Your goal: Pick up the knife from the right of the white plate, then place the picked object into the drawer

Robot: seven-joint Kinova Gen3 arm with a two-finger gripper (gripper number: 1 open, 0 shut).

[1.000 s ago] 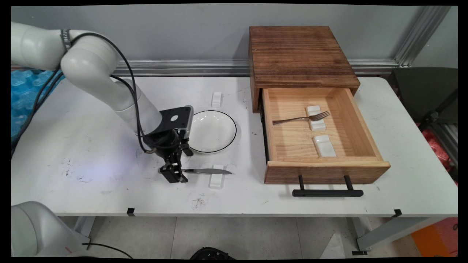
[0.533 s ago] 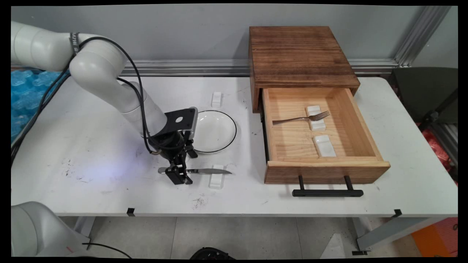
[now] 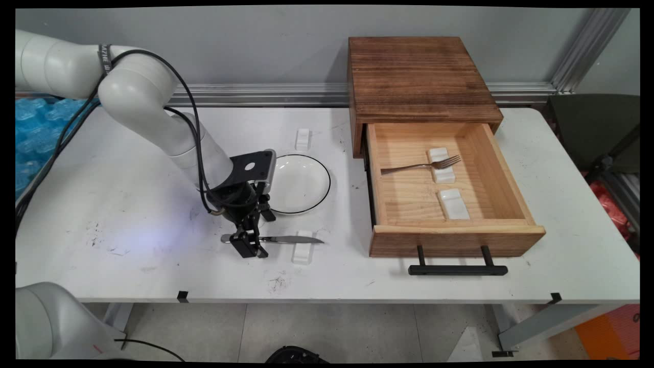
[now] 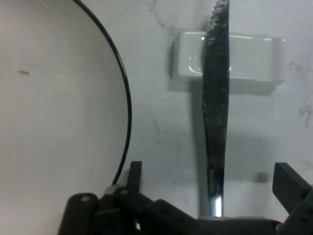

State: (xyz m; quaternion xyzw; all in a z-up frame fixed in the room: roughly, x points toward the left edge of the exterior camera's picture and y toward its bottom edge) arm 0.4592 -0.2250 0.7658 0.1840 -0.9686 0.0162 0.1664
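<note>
Hand [image 3: 249,244] stays spread wide astride the knife [image 3: 286,238] handle, barely shifted since before.

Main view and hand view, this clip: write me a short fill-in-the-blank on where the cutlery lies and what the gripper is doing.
1. The gripper straddles the handle of the ____, with a finger on either side, apart from it.
2. The knife has its blade lying across a small white ____.
3. The fork lies inside the open ____.
4. The round plate is white with a ____ rim.

Missing words: knife; rest; drawer; black
</note>
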